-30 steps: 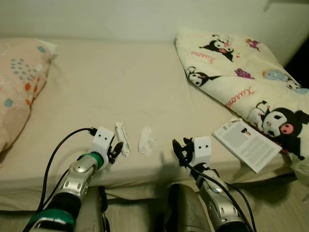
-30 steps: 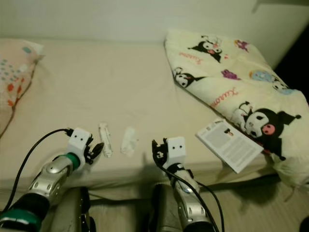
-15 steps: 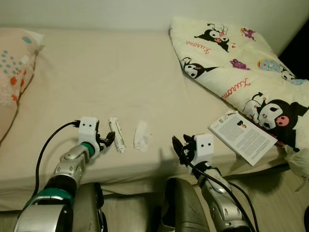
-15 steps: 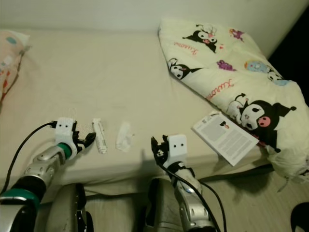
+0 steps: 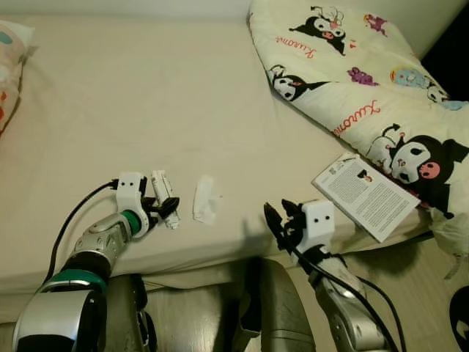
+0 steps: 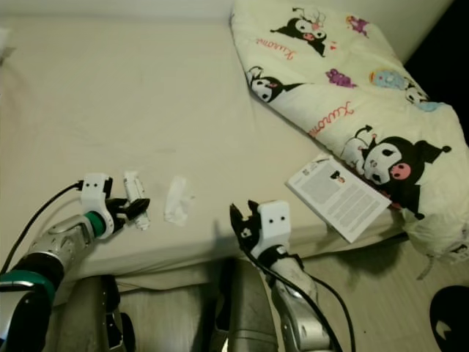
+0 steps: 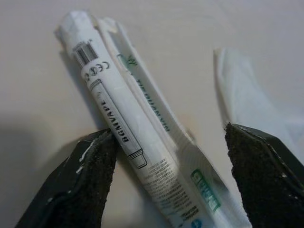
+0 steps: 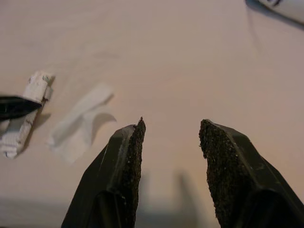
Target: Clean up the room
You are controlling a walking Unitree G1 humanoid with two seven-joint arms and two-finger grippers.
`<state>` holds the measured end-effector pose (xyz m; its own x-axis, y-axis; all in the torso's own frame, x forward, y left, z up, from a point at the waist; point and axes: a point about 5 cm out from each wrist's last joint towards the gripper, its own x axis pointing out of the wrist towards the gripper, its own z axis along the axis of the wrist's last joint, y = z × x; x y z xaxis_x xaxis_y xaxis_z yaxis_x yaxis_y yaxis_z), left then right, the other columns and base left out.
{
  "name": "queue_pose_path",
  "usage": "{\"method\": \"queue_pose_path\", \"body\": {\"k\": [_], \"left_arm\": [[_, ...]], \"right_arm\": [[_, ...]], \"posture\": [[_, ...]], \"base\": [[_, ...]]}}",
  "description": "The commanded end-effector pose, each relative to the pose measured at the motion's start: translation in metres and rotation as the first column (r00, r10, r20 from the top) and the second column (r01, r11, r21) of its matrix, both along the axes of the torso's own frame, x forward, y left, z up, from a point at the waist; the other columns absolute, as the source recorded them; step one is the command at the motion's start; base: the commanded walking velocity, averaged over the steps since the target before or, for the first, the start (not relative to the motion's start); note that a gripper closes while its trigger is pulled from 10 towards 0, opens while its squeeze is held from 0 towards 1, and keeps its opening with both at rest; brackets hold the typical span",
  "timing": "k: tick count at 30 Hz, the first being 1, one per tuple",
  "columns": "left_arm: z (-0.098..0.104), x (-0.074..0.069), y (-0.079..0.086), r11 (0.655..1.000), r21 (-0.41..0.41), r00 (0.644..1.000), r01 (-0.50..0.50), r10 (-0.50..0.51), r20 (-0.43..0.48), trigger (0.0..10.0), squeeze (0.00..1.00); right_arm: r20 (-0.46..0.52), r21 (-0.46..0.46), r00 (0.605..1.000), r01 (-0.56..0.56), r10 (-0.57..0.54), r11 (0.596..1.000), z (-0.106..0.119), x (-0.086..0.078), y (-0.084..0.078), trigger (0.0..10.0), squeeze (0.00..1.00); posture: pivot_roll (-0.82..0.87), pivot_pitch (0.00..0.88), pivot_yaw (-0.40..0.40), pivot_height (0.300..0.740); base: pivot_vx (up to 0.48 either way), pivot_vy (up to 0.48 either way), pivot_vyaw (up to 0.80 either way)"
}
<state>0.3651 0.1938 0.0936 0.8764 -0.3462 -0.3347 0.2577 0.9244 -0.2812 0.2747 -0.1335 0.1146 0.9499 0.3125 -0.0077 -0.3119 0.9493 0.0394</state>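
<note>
Two black fingers of the left pincer [image 7: 166,185] stand spread astride the white wrapper [image 7: 137,128] lying on the bed [image 5: 146,95], both still above it. To grip well, it should settle lower, centre on the wrapper, then close without snagging the sheet. Just beside lies a tissue [image 5: 204,199]. The right pincer [image 8: 168,161] hovers spread, holding nothing, near the bed's edge.

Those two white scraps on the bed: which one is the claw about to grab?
The printed white wrapper, lying between the left claw's open fingers. The plain crumpled tissue lies beside it, outside the fingers.
</note>
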Motion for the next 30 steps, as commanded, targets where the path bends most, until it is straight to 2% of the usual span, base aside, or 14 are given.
{"method": "queue_pose_path", "body": {"k": [1,2,3,10,14,15,18,19,22,24,25,26,27,30], "left_arm": [[-0.015,-0.008,0.002,1.0,-0.003,0.997,-0.02,0.019,-0.077,1.6,0.0],[-0.015,-0.008,0.002,1.0,-0.003,0.997,-0.02,0.019,-0.077,1.6,0.0],[-0.017,-0.009,0.003,1.0,0.001,0.996,-0.031,0.031,-0.083,0.0,0.0],[-0.022,-0.013,0.008,0.997,-0.039,0.994,-0.064,0.061,-0.091,0.0,0.0],[-0.019,-0.014,0.015,0.993,-0.082,0.995,-0.082,0.077,-0.066,0.0,0.0],[-0.017,-0.014,0.019,0.992,-0.09,0.995,-0.087,0.083,-0.048,0.0,0.0],[-0.014,-0.013,0.022,0.991,-0.102,0.996,-0.092,0.089,-0.027,0.0,0.0],[-0.01,-0.012,0.026,0.989,-0.11,0.995,-0.096,0.097,0.002,0.0,0.0],[-0.007,-0.012,0.029,0.988,-0.115,0.993,-0.104,0.109,0.036,0.0,0.0],[0.013,-0.01,0.045,0.986,-0.03,0.965,-0.163,0.166,0.203,0.0,0.0],[0.013,-0.01,0.045,0.986,-0.03,0.965,-0.163,0.166,0.203,0.0,0.0],[0.024,-0.013,0.051,0.98,0.025,0.942,-0.195,0.18,0.283,0.0,0.0],[0.042,-0.02,0.057,0.973,0.086,0.904,-0.216,0.166,0.393,10.0,0.0],[0.054,-0.026,0.058,0.967,0.122,0.878,-0.224,0.146,0.457,10.0,0.0]], "right_arm": [[-0.03,-0.005,0.999,0.018,-0.018,1.0,-0.003,-0.004,-0.005,10.0,0.0],[-0.03,-0.005,0.999,0.018,-0.018,1.0,-0.003,-0.004,-0.005,10.0,0.0],[-0.031,-0.006,0.999,0.019,-0.019,1.0,-0.003,-0.005,-0.005,10.0,0.0],[-0.028,-0.002,1.0,0.008,-0.008,1.0,0.003,-0.005,-0.003,10.0,0.0],[-0.013,0.026,0.998,-0.063,0.063,0.998,0.011,-0.001,0.01,10.0,0.0],[-0.008,0.051,0.992,-0.126,0.126,0.991,0.014,0.002,0.022,10.0,0.0],[-0.011,0.073,0.983,-0.18,0.181,0.981,0.016,0.004,0.035,10.0,0.0],[-0.017,0.098,0.977,-0.212,0.214,0.972,0.016,0.006,0.044,10.0,0.0],[-0.022,0.113,0.971,-0.235,0.238,0.966,0.015,0.008,0.053,10.0,0.0],[-0.046,0.141,0.96,-0.267,0.276,0.953,0.009,0.014,0.072,10.0,0.0],[-0.046,0.141,0.96,-0.267,0.276,0.953,0.009,0.014,0.072,10.0,0.0],[-0.061,0.143,0.957,-0.272,0.283,0.952,0.005,0.017,0.079,10.0,0.0],[-0.077,0.142,0.955,-0.275,0.288,0.951,0.001,0.019,0.085,10.0,0.0],[-0.087,0.14,0.953,-0.277,0.291,0.951,-0.001,0.021,0.089,10.0,0.0]], "posture": [[-0.18,0.282,-0.107,0.563],[-0.18,0.282,-0.107,0.563],[-0.18,0.282,-0.107,0.563],[-0.18,0.289,-0.116,0.563],[-0.16,0.29,-0.122,0.563],[-0.15,0.291,-0.124,0.563],[-0.12,0.292,-0.122,0.563],[-0.09,0.295,-0.121,0.563],[-0.06,0.296,-0.121,0.563],[0.03,0.305,-0.126,0.563],[0.03,0.305,-0.126,0.563],[0.05,0.307,-0.127,0.563],[0.09,0.309,-0.132,0.563],[0.09,0.309,-0.132,0.563]], "base": [[0.0,0.0,0.0],[0.0,0.0,0.0],[0.0,0.0,0.0],[0.0,0.0,0.0],[0.0,0.0,0.0],[0.0,0.0,0.0],[0.0,0.0,0.0],[0.0,0.0,0.0],[0.0,0.0,0.0],[0.0,0.0,0.0],[0.0,0.0,0.0],[0.0,0.0,0.0],[0.0,0.0,0.0],[0.0,0.0,0.0]]}}
